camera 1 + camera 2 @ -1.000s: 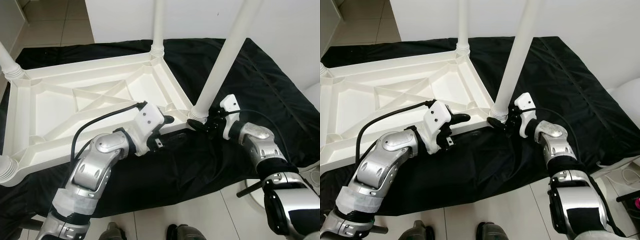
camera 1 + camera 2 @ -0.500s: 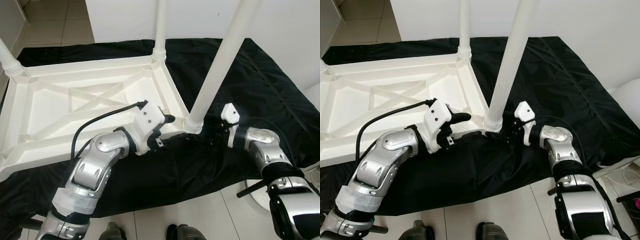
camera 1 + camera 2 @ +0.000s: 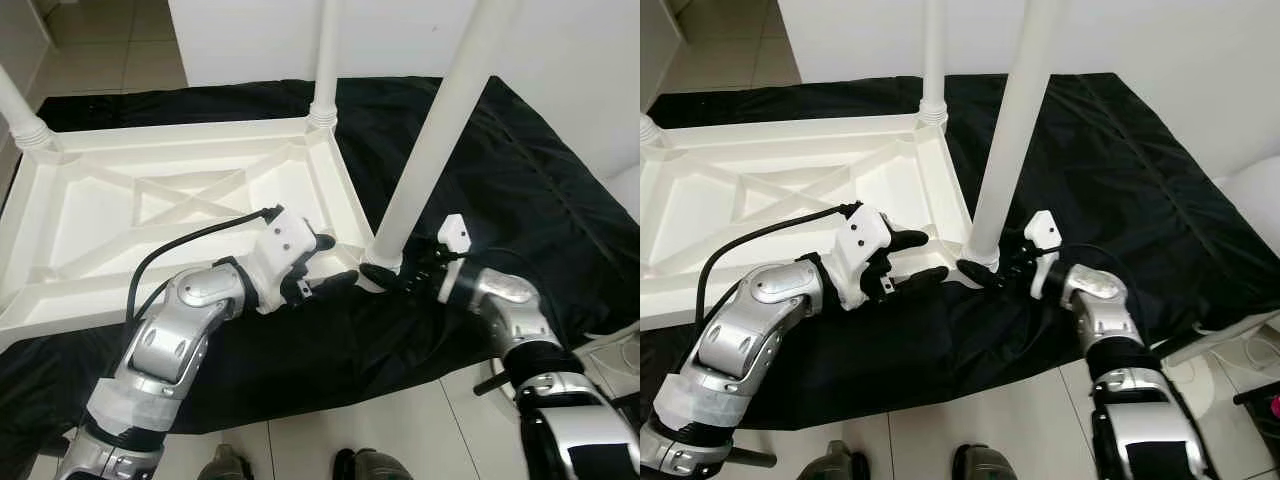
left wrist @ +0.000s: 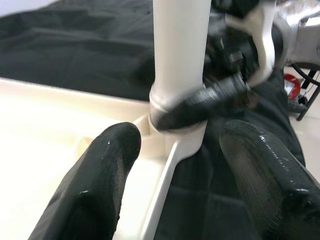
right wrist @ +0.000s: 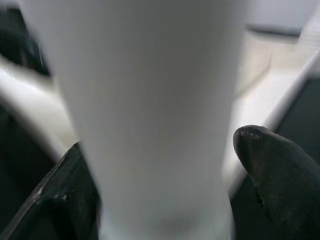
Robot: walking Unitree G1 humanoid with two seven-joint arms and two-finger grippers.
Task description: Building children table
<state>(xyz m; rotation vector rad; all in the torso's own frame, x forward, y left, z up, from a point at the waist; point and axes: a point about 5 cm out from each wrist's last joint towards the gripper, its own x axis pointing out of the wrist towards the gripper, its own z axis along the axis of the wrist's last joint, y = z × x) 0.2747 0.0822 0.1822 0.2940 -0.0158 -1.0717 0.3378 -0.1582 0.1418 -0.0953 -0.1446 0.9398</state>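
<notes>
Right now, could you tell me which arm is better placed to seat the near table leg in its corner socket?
Right. The right gripper already straddles the leg at its base, while the left gripper hovers open beside the tabletop corner.

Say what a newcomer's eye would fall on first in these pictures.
A white table lies upside down on a black sheet, its legs pointing up. At its near right corner the right gripper closes around the base of one leg. The left gripper, fingers apart, straddles the table's rim just left of that corner.
</notes>
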